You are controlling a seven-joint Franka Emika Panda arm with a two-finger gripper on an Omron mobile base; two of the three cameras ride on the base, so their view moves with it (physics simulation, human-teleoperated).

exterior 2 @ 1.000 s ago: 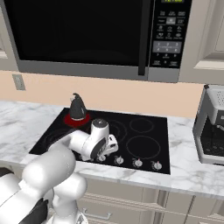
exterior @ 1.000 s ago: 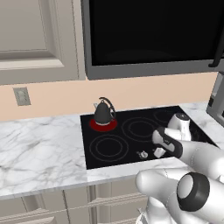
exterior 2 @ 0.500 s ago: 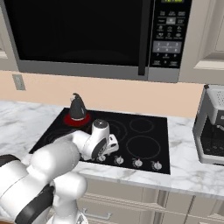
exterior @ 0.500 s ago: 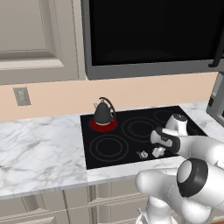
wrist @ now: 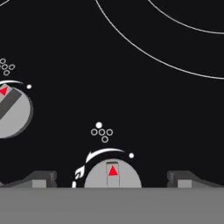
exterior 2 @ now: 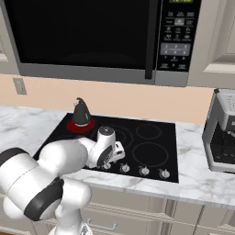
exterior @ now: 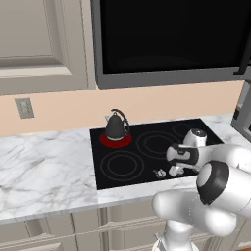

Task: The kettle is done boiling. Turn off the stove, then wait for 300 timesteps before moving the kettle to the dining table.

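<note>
Since a moment ago the pincer has dropped closer over a stove knob, jaws wide and empty, ready to switch off the red burner under the kettle.

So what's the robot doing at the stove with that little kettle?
The robot's arm is reaching down to the front edge of the stove. Its gripper is open, with one silver knob sitting right between the two fingertips, not squeezed yet. It looks like it is about to turn that knob. The kettle stands by itself on the back burner, which is glowing red, so the stove looks like it is on.
</note>
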